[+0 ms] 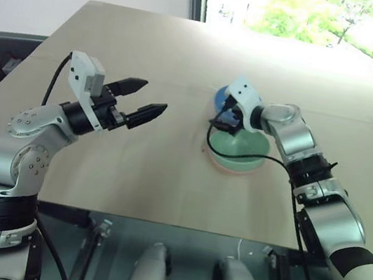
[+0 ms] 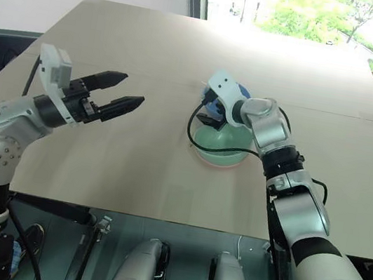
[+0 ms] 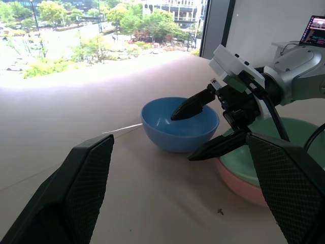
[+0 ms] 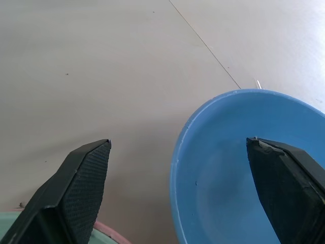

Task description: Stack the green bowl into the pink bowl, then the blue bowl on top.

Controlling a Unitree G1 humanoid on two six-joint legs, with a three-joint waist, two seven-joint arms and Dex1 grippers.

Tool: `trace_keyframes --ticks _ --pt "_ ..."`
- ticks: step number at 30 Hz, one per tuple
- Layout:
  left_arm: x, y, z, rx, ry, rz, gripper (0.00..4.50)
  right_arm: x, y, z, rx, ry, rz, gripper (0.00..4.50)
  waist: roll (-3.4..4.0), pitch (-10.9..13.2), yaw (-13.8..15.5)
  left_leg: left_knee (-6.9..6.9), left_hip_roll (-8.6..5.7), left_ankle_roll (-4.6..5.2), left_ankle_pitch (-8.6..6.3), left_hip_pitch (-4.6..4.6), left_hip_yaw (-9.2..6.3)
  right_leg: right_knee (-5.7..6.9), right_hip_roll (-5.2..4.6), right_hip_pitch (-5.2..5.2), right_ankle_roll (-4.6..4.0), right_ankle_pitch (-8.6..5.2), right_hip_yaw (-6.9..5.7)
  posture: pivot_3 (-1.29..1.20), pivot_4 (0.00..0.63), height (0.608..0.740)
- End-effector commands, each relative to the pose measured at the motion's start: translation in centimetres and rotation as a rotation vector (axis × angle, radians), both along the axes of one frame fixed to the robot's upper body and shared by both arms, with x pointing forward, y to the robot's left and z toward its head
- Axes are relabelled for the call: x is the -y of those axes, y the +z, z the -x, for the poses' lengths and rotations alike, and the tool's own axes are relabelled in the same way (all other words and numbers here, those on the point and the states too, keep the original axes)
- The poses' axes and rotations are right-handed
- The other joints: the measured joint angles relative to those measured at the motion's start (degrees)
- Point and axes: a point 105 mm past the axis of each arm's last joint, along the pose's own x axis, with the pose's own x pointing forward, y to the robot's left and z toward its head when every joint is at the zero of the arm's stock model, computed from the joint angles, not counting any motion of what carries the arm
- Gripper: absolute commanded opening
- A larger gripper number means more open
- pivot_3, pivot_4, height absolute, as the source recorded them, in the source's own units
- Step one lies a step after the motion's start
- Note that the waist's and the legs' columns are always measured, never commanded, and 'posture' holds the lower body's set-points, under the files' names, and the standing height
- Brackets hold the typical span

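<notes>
Left wrist view: right gripper spread, straddling near rim of blue bowl beside green bowl nested in pink bowl; left gripper agape, idle; shallow bite probably skids bowl away.

Three bowls sit on one desk: one green bowl, one pink bowl, and one blue bowl. Two grippers appear.
</notes>
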Motion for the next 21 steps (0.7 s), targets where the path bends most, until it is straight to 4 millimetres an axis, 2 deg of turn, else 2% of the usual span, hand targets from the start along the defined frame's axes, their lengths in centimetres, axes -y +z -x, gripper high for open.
trace_keyframes --ticks 1,9,10,17,21 --pt "-0.3 1.5 0.6 0.064 0.005 -0.004 4.5 0.2 -0.5 -0.2 0.003 -0.008 0.032 3.73 0.0 0.0 0.0 0.0 0.0 0.0 0.0 0.0 0.0 0.0 0.0 0.0 0.0 0.0 0.0 0.0 0.15 0.74" --pt "-0.3 1.3 0.6 0.063 0.01 -0.008 4.5 0.1 -0.6 0.0 0.0 -0.001 0.033 0.35 0.01 0.0 -0.1 -0.02 0.0 0.0 0.0 -0.01 0.0 0.0 0.0 -0.01 0.0 0.0 0.0 0.0 0.15 0.74" --pt "-0.3 1.3 0.6 0.063 0.009 -0.008 4.5 0.1 -0.6 -0.1 0.0 -0.001 0.033 0.08 0.01 0.0 -0.1 -0.02 0.0 0.0 0.0 -0.01 0.0 0.0 0.0 -0.01 0.0 0.0 0.0 0.0 0.15 0.74" --pt "-0.2 1.2 0.6 0.066 0.005 -0.009 4.5 0.0 -0.4 0.1 0.012 0.009 0.027 0.08 0.01 0.0 -0.1 -0.02 0.0 0.0 0.0 -0.01 0.01 0.0 0.0 -0.02 0.0 0.0 0.0 0.0 0.15 0.74" --pt "0.0 1.1 0.6 0.064 -0.002 -0.01 4.5 -0.1 1.5 0.6 0.073 0.06 0.005 0.08 0.01 0.0 -0.1 -0.02 0.0 0.0 0.0 -0.01 0.01 -0.01 0.0 -0.02 0.0 0.0 0.0 0.0 0.15 0.74"
